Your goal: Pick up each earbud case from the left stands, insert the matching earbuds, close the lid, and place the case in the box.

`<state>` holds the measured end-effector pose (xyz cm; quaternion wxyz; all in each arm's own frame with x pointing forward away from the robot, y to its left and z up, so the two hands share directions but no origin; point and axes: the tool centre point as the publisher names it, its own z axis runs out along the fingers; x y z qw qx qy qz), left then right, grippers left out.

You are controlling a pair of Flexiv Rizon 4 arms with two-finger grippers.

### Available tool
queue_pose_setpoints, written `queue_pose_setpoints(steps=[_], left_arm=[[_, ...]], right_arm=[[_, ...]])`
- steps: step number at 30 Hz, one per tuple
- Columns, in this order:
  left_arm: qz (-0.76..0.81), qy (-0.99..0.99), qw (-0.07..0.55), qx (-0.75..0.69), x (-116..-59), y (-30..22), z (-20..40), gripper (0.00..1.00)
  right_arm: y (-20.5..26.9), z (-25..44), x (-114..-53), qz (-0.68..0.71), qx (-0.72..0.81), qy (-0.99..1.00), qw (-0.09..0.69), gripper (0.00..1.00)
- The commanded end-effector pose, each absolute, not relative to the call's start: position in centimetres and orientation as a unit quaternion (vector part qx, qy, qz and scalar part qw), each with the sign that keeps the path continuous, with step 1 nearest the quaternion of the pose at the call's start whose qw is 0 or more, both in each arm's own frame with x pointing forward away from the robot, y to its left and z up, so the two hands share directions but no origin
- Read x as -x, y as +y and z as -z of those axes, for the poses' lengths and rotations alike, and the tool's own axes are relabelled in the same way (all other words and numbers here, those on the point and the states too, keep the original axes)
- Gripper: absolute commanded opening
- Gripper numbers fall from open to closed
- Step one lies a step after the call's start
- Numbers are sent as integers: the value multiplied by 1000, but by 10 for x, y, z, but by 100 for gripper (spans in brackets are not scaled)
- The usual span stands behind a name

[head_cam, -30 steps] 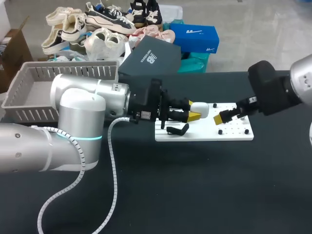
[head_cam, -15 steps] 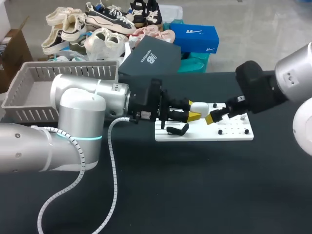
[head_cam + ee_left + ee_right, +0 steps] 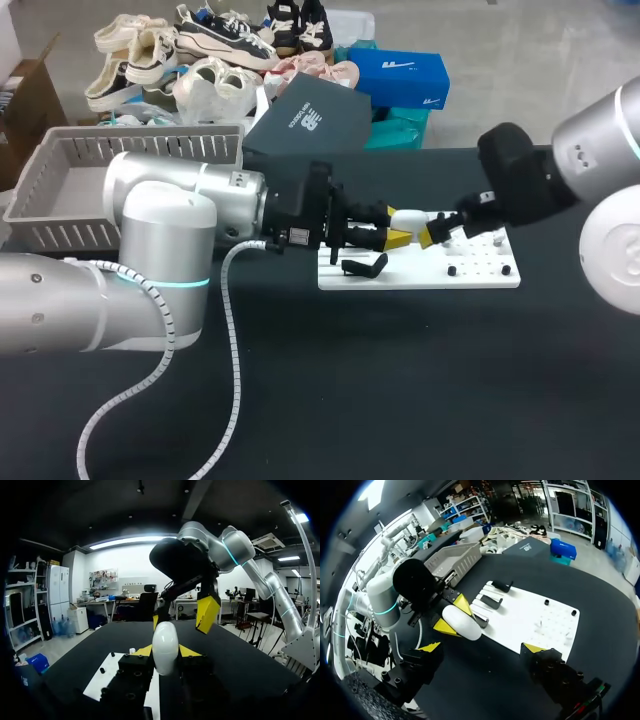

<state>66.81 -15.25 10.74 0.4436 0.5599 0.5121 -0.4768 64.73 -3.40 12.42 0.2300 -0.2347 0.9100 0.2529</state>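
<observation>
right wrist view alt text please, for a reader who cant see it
The left hand holds a white earbud case between its yellow tips, by the edge of a white board on the black table. The right hand, fingers wide open, is just short of the case; black stands sit on the board beyond it.

Left jaws clamp a white earbud case (image 3: pixel 165 647). Right jaws hang open just beyond, above the black desk (image 3: pixel 242 652).

black table (image 3: pixel 400 380) bears white board (image 3: pixel 425 277), seemingly grey basket (image 3: pixel 150 132).
</observation>
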Motion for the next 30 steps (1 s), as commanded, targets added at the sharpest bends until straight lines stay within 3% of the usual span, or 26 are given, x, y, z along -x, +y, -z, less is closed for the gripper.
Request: queue_pose_setpoints(steps=[1, 30], left_arm=[[475, 513, 446, -559, -667, -153, -107, 0], [475, 513, 446, -559, -667, -153, -107, 0]], right_arm=[[-31, -123, -650, -250, 233, 912, 229, 100], [-25, -120, -664, -243, 229, 914, 230, 100]])
